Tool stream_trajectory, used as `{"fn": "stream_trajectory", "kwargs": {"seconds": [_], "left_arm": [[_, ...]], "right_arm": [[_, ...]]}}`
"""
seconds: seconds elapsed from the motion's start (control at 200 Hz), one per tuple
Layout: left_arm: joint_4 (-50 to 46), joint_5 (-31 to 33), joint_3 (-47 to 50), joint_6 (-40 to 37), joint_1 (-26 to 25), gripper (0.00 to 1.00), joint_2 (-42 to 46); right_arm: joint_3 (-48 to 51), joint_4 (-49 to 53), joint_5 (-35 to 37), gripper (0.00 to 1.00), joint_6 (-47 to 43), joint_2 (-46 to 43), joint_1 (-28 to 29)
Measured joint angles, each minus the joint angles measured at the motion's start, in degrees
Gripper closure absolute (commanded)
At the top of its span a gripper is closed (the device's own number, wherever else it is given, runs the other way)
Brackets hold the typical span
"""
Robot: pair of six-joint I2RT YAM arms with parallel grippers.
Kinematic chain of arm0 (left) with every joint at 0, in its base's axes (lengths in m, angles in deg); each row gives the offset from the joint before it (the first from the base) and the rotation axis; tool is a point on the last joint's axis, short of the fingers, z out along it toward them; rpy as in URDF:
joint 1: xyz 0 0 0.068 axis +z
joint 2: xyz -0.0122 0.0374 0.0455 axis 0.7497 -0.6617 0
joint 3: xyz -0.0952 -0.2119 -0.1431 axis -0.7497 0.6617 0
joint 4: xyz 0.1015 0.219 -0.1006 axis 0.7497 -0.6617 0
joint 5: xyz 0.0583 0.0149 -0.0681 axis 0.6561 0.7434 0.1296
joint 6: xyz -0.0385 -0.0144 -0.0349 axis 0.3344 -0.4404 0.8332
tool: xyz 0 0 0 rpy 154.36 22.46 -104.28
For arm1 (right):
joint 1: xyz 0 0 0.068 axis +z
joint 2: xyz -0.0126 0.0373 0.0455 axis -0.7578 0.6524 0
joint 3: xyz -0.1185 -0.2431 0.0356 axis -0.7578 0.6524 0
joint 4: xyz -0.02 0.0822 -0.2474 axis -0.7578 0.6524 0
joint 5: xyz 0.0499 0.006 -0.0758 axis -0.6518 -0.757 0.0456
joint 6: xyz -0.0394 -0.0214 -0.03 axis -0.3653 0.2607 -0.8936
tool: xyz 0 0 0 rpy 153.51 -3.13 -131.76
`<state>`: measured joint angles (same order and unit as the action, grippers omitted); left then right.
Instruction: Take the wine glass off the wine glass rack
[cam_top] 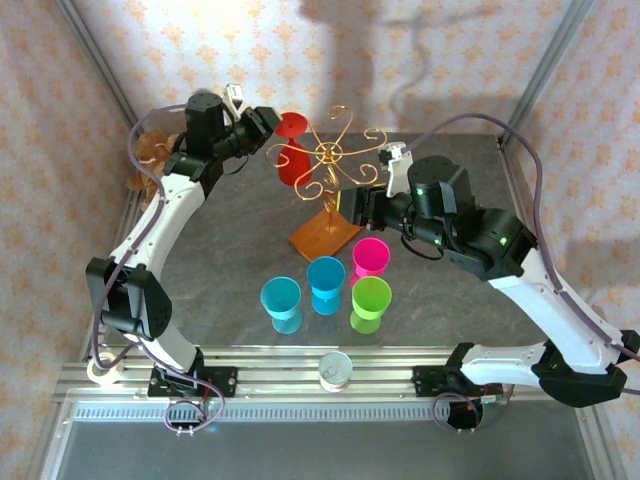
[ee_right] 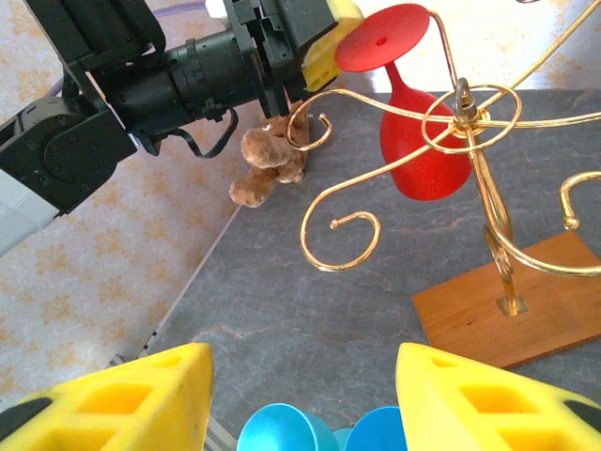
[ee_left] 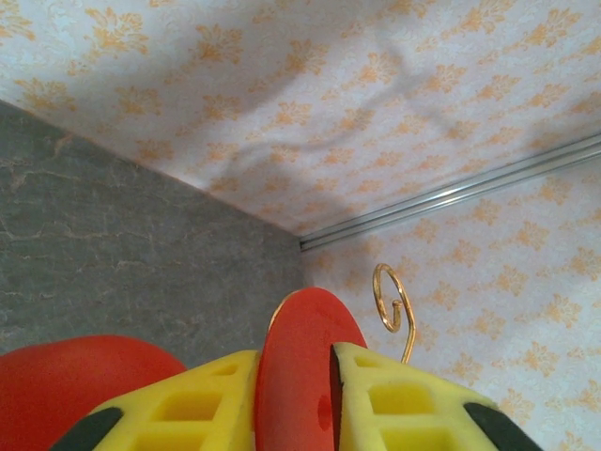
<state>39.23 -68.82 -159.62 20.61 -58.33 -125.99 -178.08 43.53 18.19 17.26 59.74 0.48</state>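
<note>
The wine glass (cam_top: 292,160) is seen hanging upside down on the far-left arm of the wine glass rack (cam_top: 326,236), not yet taken off. Its foot is between the left gripper's closing fingers. The right gripper (ee_right: 305,385) is held spread and empty beside the rack's upper arms. The sliding-out is judged left to do.

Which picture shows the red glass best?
The right wrist view: the red glass hangs whole, foot up, on the gold rack. The top view shows it small; the left wrist view, just its foot between yellow fingers.
</note>
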Motion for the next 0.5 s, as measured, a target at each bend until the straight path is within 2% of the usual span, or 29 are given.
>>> {"fn": "stream_trajectory", "kwargs": {"seconds": [0.315,0.395,0.501], "left_arm": [[0.6,-0.3,0.2,0.6,0.0,0.92,-0.3],[1.3,-0.6,0.2,1.0,0.0,1.0,-0.3],[2.5,-1.1,0.1,1.3,0.0,1.0,-0.3]], "right_arm": [[0.0,0.0,0.0,0.45,0.0,0.0,0.0],[0.0,0.0,0.0,0.45,0.0,0.0,0.0],[0.0,0.0,0.0,0.45,0.0,0.0,0.0]]}}
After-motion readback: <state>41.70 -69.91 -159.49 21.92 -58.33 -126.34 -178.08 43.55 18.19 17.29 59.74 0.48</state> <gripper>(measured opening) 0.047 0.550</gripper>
